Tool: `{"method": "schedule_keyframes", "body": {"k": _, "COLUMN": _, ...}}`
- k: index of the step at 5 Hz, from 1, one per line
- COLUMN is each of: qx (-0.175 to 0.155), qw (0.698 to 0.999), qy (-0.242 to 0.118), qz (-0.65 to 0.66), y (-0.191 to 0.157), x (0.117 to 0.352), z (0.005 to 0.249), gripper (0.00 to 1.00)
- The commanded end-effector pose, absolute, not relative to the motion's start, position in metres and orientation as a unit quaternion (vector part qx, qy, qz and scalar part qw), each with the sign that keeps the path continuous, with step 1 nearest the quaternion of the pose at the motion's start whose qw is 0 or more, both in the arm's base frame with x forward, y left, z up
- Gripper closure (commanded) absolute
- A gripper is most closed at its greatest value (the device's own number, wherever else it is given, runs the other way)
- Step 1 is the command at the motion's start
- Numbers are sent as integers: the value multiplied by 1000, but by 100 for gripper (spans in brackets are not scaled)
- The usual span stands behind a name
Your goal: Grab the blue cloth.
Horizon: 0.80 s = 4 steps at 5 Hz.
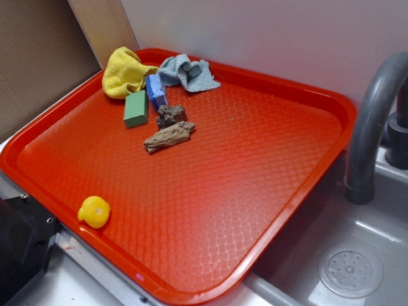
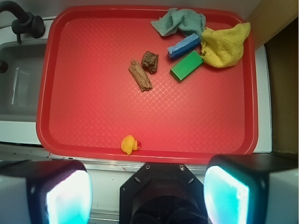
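- You are looking at the blue cloth (image 1: 187, 72) lying crumpled at the far edge of the red tray (image 1: 255, 191), by the back wall; in the wrist view it is sitting at the top of the tray (image 2: 93, 93), right of centre (image 2: 180, 22).
- One corner of it is resting against the blue sponge block (image 1: 155, 90), and the yellow cloth (image 1: 124, 71) is bunching up just beside it, so the folds where the two cloths meet are hard for you to separate in the exterior view.
- The jaws are standing wide apart and holding nothing: the wrist view is showing you two pads (image 2: 69, 198) at the bottom corners, cut off by the frame, with the gripper (image 2: 148, 196) hanging well short of the tray's near rim.
- The exterior view is not showing you the gripper at all.
- The green block (image 1: 136, 108) is lying beside the sponge; a dark lumpy piece (image 1: 171, 115) and a wood-like piece (image 1: 169, 136) are sitting near it, too rough for you to identify.
- The yellow duck (image 1: 94, 211) is lying on its side near the tray's front rim, well apart from the cloths.
- The grey faucet (image 1: 373, 121) is being cropped at the exterior view's right edge; the sink drain (image 1: 350, 272) is showing only there.
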<state>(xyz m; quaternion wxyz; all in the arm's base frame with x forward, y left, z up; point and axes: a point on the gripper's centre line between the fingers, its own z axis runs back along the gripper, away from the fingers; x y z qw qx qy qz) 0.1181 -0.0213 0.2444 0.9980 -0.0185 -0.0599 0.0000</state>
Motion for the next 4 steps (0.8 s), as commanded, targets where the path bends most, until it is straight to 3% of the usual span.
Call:
{"method": "schedule_keyframes", "body": {"k": 1, "qx": -19, "qw": 998, "qy": -60, "qz": 0, "y": -21, "x": 118, "z": 244, "gripper": 0}}
{"method": "schedule_keyframes", "body": {"k": 2, "qx": -3, "qw": 983, "qy": -160, "qz": -87, "y": -15, "x": 168, "z": 211, "gripper": 0}}
{"method": "schedule_keyframes", "body": {"k": 3, "qx": 21, "qw": 974, "qy": -215, "qz": -64, "y": 3, "x": 221, "z": 192, "gripper": 0}}
{"method": "schedule_keyframes", "body": {"k": 4, "qx": 7, "qw": 973, "qy": -225, "qz": -54, "y": 12, "x": 271, "z": 164, "gripper": 0}}
